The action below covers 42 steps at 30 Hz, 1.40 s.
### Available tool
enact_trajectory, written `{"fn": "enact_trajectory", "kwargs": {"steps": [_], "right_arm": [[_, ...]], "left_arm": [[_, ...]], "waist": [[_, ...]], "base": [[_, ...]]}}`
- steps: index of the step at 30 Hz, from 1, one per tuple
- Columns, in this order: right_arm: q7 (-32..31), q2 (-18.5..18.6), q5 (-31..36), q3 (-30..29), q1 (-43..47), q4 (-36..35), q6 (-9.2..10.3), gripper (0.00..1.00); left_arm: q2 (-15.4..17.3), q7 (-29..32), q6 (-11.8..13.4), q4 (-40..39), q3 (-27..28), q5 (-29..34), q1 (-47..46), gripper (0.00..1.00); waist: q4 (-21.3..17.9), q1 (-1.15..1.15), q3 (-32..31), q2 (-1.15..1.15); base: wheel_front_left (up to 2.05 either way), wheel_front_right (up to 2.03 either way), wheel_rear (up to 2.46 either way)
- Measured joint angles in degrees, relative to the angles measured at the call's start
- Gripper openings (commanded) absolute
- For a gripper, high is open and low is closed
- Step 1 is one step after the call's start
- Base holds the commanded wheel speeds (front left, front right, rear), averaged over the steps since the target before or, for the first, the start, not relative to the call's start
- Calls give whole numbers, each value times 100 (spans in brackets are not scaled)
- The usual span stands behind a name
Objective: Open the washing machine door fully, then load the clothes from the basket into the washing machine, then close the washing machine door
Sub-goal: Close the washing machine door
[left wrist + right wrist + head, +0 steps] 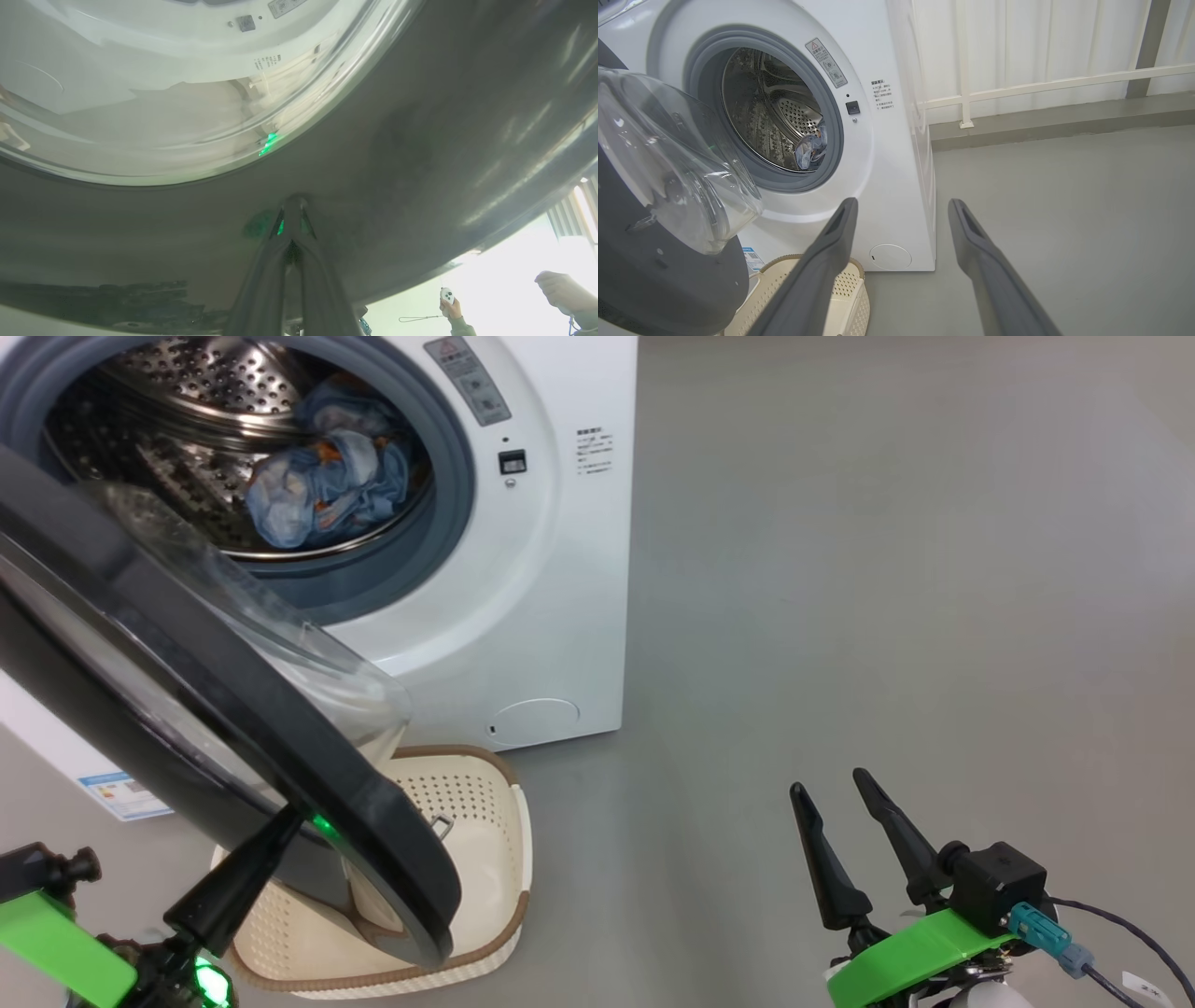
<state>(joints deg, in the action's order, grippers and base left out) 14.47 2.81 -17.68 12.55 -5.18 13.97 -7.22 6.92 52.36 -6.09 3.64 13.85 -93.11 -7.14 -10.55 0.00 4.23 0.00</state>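
Door [373,812] touching left gripper [292,201], jaws closed together; right gripper [829,782] jaws apart, empty.

The head view looks steeply down, close over the large round glossy black door [215,709] at the frame's left. The left wrist view sits almost against that door's face. The right wrist view, farther back, faces the big white front-loading washing machine [887,177], shared with the head view.
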Motion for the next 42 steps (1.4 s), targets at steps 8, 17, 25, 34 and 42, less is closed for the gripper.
{"fn": "enact_trajectory", "kwargs": {"steps": [8, 17, 25, 34, 42], "right_arm": [[0, 0, 0, -3, -3, 83, 0, 100], [0, 0, 0, -8, -7, 152, 0, 100], [0, 0, 0, 0, -11, 188, 0, 100], [0, 0, 10, -1, -12, 243, 0, 100], [0, -1, 29, -13, -13, 271, 0, 100]], "left_arm": [[-8, -172, -49, 66, 100, 153, 1, 0], [113, -625, -92, 49, 243, 731, 99, 49], [223, -1556, -94, -581, 16, 1575, 383, 100], [882, -3320, -100, -1066, -701, 2530, 1020, 100], [1346, -5170, -101, -684, -1363, 3009, 1219, 100]], "waist": [[220, 0, -78, 0], [491, 0, -128, 0], [607, 0, -179, 0], [583, 0, -275, 0], [600, 0, -345, 0]], "base": [[0, 0, 0], [0, 0, 0], [0, 0, 0], [0, 0, 0], [0, 0, 0]]}}
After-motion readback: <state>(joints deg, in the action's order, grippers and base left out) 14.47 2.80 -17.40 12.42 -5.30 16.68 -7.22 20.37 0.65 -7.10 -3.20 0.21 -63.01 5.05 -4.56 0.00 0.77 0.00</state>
